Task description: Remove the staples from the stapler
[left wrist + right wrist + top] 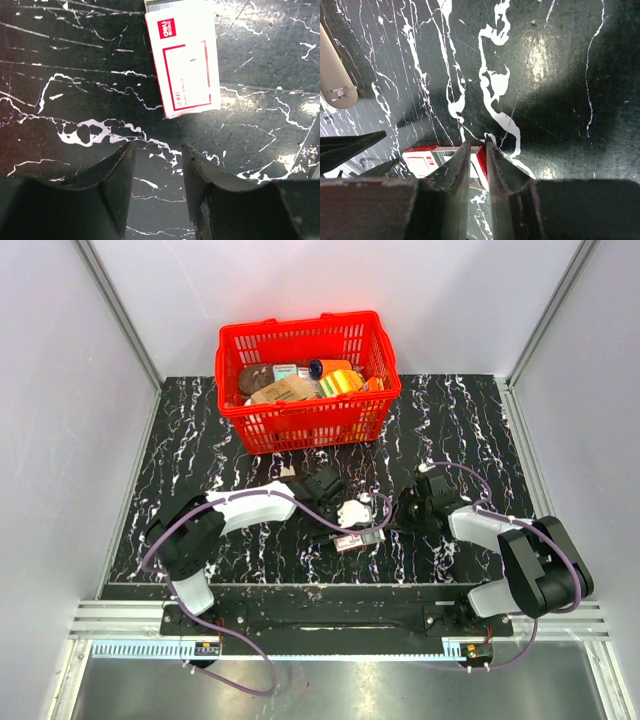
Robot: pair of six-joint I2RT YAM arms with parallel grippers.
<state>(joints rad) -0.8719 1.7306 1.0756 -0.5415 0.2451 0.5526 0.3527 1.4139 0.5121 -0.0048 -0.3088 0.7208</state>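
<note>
The small flat oblong that is red at the ends (358,538) lies between the two grippers. In the left wrist view it is a white cardboard box (186,57) with a red logo and red frame. A whitish stapler body (353,512) lies further back, to the left of it. It also shows as a cream oblong with a rivet in the right wrist view (335,75). My left gripper (157,147) is open and empty over bare table, the box ahead of it. My right gripper (476,144) is closed to a narrow gap, with the box's red end (484,160) just beyond the fingertips.
A red basket (300,425) with several packets stands at the back centre of the black marbled table (200,440). Grey walls stand left and right. Cables loop from both arms. Small metal bits lie at the right edge of the left wrist view (307,150).
</note>
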